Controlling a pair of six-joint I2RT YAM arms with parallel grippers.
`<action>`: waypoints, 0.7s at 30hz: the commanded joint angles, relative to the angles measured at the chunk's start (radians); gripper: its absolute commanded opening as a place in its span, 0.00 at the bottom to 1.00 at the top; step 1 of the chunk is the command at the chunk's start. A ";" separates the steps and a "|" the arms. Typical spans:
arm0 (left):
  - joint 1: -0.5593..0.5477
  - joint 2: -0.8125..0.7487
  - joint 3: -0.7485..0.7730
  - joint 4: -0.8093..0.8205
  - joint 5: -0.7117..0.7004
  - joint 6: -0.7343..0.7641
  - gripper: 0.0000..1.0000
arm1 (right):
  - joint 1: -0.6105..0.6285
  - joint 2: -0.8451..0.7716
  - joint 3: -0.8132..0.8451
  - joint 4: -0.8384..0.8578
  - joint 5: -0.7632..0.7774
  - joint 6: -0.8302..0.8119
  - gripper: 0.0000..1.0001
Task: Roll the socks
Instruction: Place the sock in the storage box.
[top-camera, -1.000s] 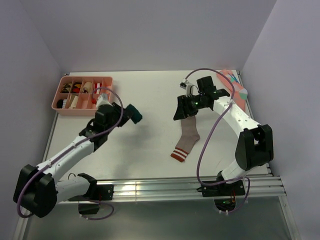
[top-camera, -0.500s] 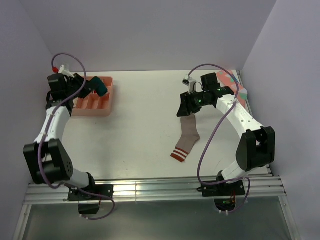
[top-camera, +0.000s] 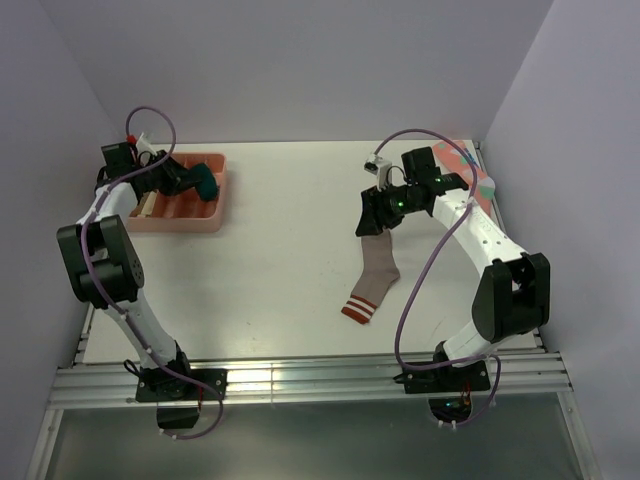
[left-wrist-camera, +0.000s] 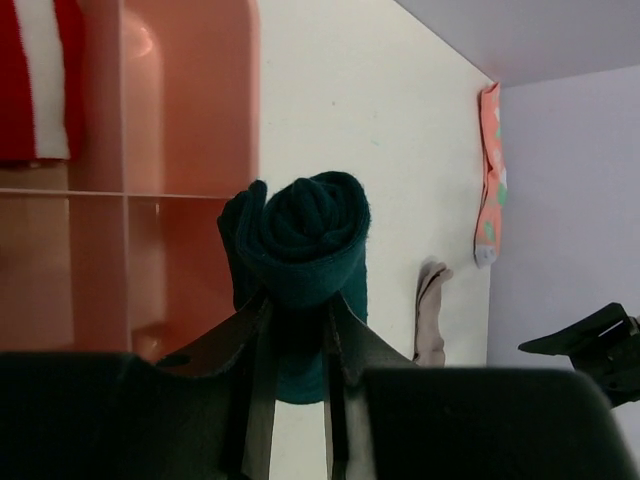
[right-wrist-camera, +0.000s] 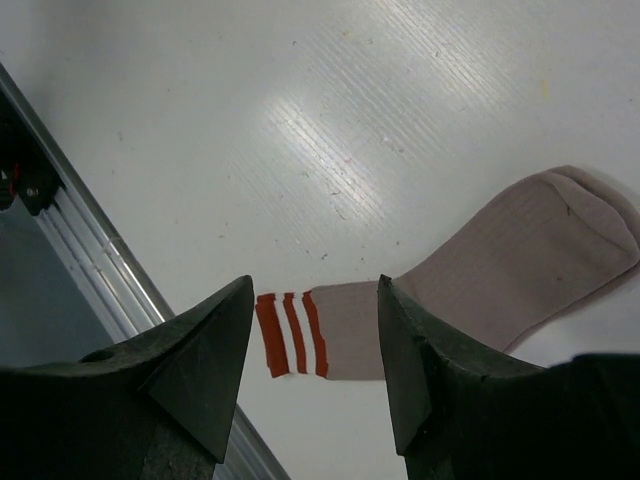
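The dark green sock is rolled into a bundle. My left gripper is shut on it and holds it over the right end of the pink bin. It also shows in the top view. The taupe-brown sock lies flat mid-table, its red-and-white striped cuff toward the near edge. My right gripper is open and empty, hovering above the sock's toe end. In the right wrist view the sock lies between and beyond the fingers.
The pink bin has several compartments; one holds a red-and-white item. A coral-pink spotted sock lies at the far right corner, also in the left wrist view. Metal rails run along the near edge.
My left arm swung from mid-table to the far left, carrying the rolled green sock to the pink bin. My right gripper shifted only slightly above the taupe sock.
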 joint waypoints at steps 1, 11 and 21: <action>0.011 0.043 0.108 -0.056 0.057 0.077 0.00 | -0.007 -0.028 -0.014 -0.010 -0.020 -0.038 0.60; 0.009 0.221 0.263 -0.261 0.046 0.189 0.00 | -0.006 0.006 -0.016 -0.013 -0.034 -0.052 0.58; 0.003 0.267 0.357 -0.436 -0.047 0.278 0.00 | -0.004 0.024 -0.019 -0.007 -0.034 -0.053 0.58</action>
